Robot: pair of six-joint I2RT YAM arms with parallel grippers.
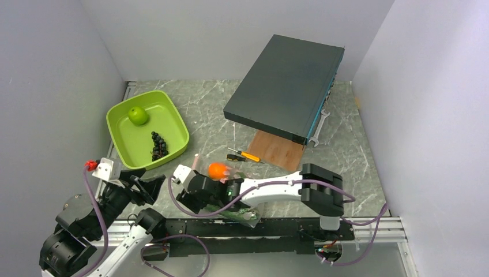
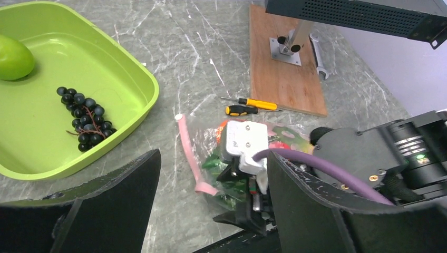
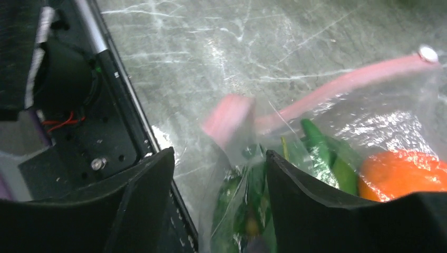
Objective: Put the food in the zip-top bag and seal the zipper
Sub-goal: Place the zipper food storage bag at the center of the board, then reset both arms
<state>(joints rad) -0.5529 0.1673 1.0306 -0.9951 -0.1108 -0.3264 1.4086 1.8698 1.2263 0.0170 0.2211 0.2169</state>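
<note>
Hovering at the near edge in the top view, the left gripper (image 1: 144, 183) had its fingers spread wide with nothing between them. The right gripper (image 3: 219, 158) sat over the bag (image 2: 205, 138), fingers apart, with loose film and the pink zipper strip (image 3: 342, 84) lying in the gap; no pinch was visible. The bag lay flat on the table at about 3 o'clock from the left gripper, already holding greens (image 3: 316, 142) and an orange fruit (image 3: 400, 174). Its mouth was unsealed. In the left wrist view the strip ran roughly 12 to 6 o'clock, curling at the near end, with the mouth facing 9 o'clock toward the tray (image 1: 176, 109).

Not yet bagged: the grapes (image 1: 157, 145) at about 12 to 1 o'clock from the left gripper, their bunch lying roughly 12 to 6, and the green apple (image 1: 138, 115) beyond them at 12 o'clock. The left arm was clearly nearer to both, so the next pick probably belonged to it, a short reach straight ahead, grapes first.
</note>
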